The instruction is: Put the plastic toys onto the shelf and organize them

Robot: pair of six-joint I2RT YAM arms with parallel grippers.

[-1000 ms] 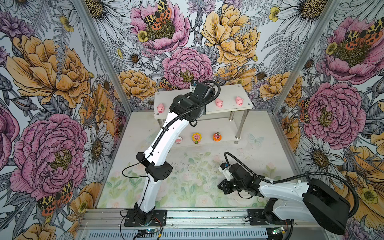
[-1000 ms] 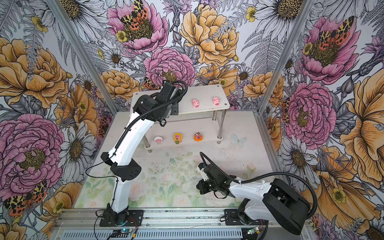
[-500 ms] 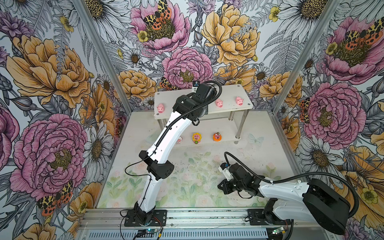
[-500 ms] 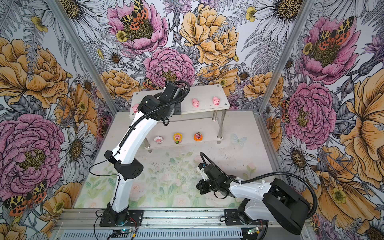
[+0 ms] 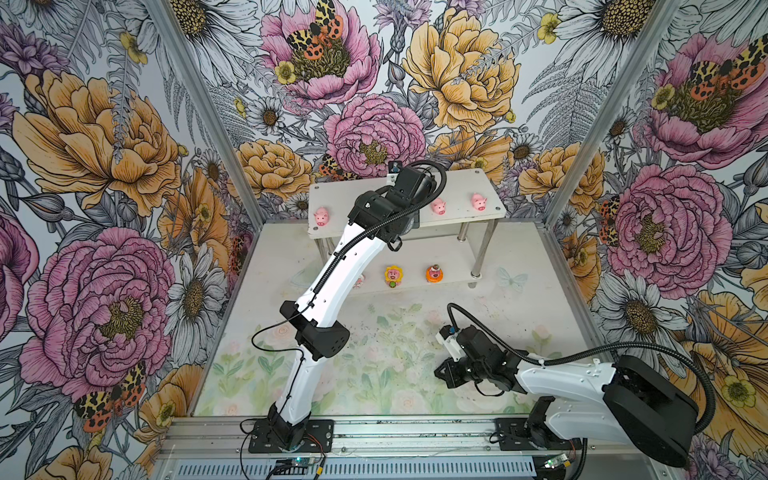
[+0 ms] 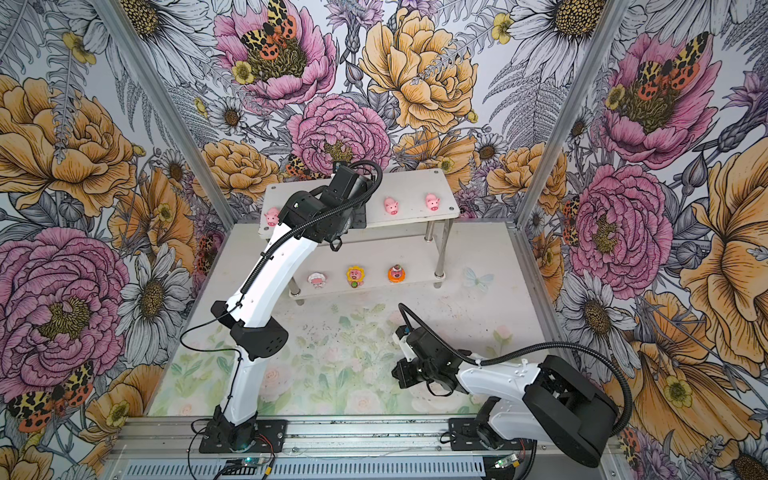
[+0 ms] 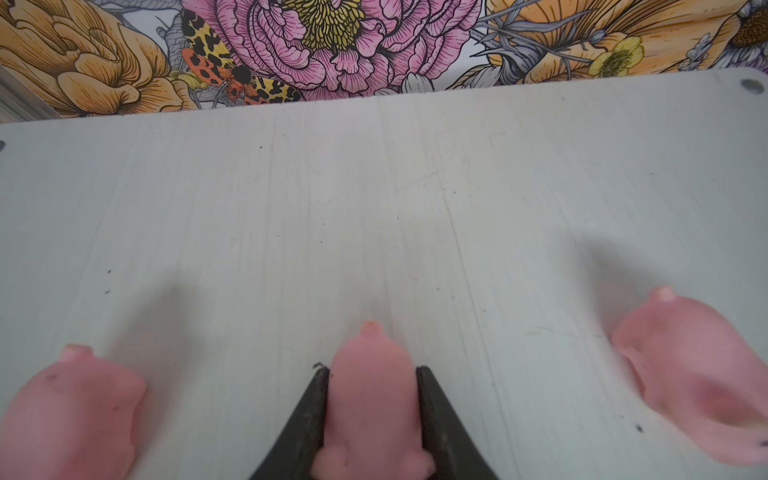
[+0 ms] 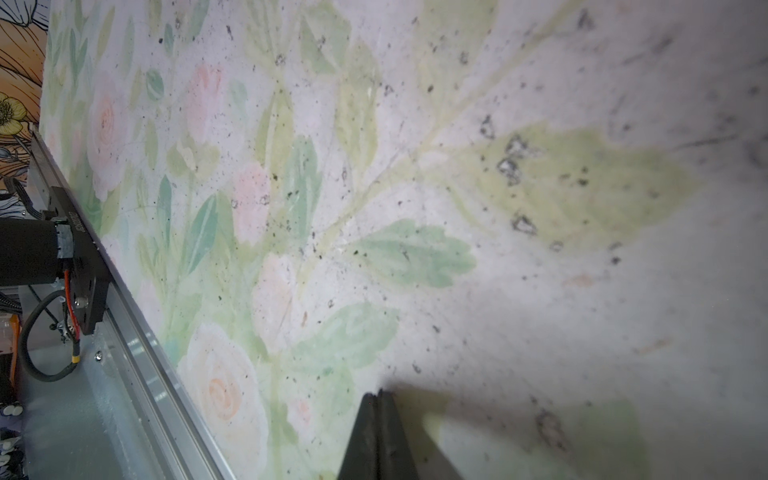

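The white two-tier shelf (image 5: 461,189) (image 6: 411,187) stands at the back. My left gripper (image 7: 372,370) is shut on a small pink pig (image 7: 372,399) resting on the top tier (image 7: 374,208), with a pig on either side (image 7: 75,411) (image 7: 690,374). In both top views the left wrist (image 5: 386,208) hides that grip, and three pink pigs show on the top tier (image 5: 321,216) (image 5: 437,205) (image 5: 478,202). On the lower tier stand the white-hooded figure (image 6: 318,279), the sunflower figure (image 5: 393,275) and the orange figure (image 5: 434,273). My right gripper (image 8: 378,392) (image 5: 440,372) is shut and empty, low over the mat.
Flower-printed walls close in the back and both sides. A pale floral mat (image 5: 386,353) covers the floor. An aluminium rail (image 5: 374,432) with both arm bases runs along the front edge. Metal legs (image 5: 484,249) hold up the shelf's right end.
The left jaws have closed in on the pig on the top tier, and the left arm's elbow shifted slightly right. The right arm has not moved.
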